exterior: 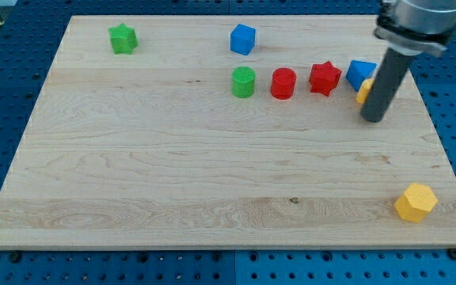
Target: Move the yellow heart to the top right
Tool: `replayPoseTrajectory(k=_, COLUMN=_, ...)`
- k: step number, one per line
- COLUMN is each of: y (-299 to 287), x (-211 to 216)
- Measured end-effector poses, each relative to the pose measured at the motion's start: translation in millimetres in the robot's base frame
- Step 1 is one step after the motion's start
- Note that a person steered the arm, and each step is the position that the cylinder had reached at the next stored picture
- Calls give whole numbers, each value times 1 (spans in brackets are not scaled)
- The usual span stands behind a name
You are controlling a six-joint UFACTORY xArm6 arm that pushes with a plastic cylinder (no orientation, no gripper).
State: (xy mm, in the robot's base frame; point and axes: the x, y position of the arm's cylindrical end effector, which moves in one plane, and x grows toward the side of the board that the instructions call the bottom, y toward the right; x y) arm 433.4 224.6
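The yellow heart (363, 92) is mostly hidden behind my rod at the view's right; only a small yellow edge shows. My tip (374, 119) rests on the board just in front of and to the right of it, touching or nearly touching it. A blue block (359, 73) sits right behind the yellow heart, toward the view's top.
A red star (324, 77), a red cylinder (283, 83) and a green cylinder (244, 82) stand in a row left of the heart. A blue cube (243, 39) and a green star (123, 38) are near the top edge. A yellow hexagon (416, 202) is at bottom right.
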Motion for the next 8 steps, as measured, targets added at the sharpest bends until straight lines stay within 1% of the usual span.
replayPoseTrajectory(k=1, y=33, x=-14)
replayPoseTrajectory(k=2, y=59, x=-40)
replayPoseTrajectory(k=3, y=60, x=5)
replayPoseTrajectory(k=4, y=23, x=37)
replayPoseTrajectory(k=5, y=-34, x=18)
replayPoseTrajectory(k=6, y=-42, x=-6)
replayPoseTrajectory(k=7, y=-25, x=-10)
replayPoseTrajectory(k=8, y=1, x=-23)
